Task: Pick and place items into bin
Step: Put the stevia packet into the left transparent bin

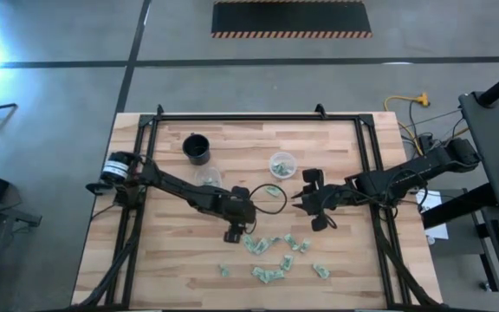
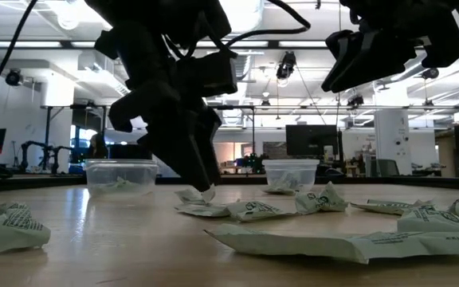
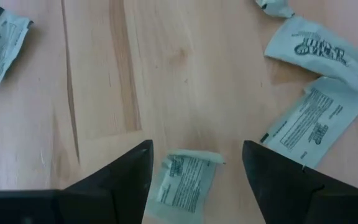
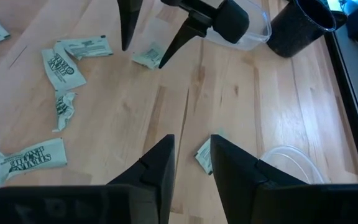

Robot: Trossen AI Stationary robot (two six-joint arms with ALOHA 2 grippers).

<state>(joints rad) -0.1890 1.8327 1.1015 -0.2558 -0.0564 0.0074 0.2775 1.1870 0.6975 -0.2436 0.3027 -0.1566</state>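
While left gripper (image 3: 194, 168) jaws spread, right's (image 4: 191, 158) unclear, packets (image 1: 271, 276) lie crumpled, pale green-white.

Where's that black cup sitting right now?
In the high view the black cup stands on the table's far left part, beyond the left arm and left of the clear tub.

The wooden table (image 1: 336, 260) carries one black cup (image 1: 197, 149) on its far left part. Two clear plastic tubs are there: one far and right of centre (image 1: 282, 164), one to its left (image 1: 207, 178), partly under the left arm. About a dozen pale green-and-white packets (image 1: 267, 275) lie scattered, most along the near middle; the exact count cannot be told where they overlap. Two dark arms reach in, one from each side.
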